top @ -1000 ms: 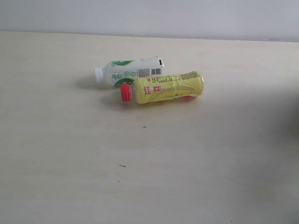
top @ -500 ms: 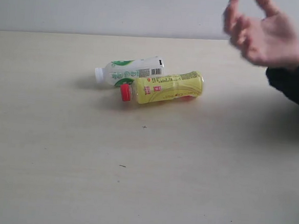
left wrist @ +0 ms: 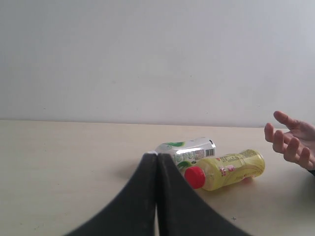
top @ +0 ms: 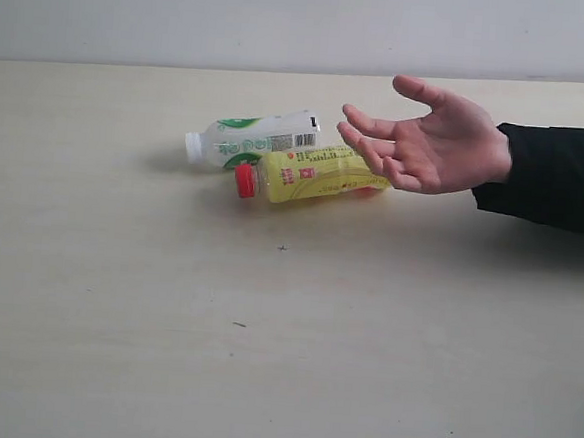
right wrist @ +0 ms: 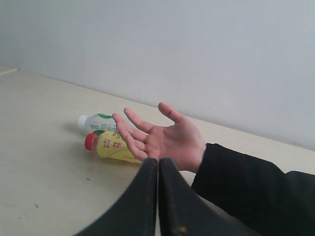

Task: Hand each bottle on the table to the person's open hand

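My left tool (left wrist: 156, 155), right tool (right wrist: 158, 160): both closed tight, empty. Yellow-labelled bottle (top: 320, 174) lies on worktop (top: 115, 317), touching white-and-green bottle (top: 253, 136); open hand (top: 428, 143) near its base. Risk: my grab sets neighbour rolling, or I clip fingers (top: 369, 124).

wall (top: 286, 23) | plain pale grey | spans the whole background | seen in all three views

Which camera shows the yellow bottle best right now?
The left wrist view: the yellow bottle lies in full sight, red cap to base, clear of the hand. The exterior view has the hand over its base end; the right wrist view shows its cap and much of its body, the base end hidden behind the hand.
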{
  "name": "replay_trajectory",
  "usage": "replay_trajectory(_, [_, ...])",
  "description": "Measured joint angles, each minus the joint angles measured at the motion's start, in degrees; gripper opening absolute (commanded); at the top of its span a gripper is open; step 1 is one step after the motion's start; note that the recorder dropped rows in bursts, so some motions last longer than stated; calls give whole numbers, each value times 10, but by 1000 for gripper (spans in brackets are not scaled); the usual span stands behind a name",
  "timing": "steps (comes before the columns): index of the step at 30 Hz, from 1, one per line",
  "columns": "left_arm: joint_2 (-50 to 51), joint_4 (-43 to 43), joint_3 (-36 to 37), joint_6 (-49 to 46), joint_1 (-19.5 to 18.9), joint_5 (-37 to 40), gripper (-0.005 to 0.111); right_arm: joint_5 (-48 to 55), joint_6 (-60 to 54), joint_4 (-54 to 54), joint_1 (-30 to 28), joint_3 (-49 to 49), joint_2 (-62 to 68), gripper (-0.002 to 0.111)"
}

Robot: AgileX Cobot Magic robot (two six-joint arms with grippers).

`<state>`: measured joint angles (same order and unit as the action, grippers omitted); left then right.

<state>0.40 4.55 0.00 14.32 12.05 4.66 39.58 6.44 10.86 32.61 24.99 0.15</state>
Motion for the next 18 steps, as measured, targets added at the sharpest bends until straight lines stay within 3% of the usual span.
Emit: replay_trajectory(18, [0,0,0,0,0,0,0,0,0,27,0,0,0,1])
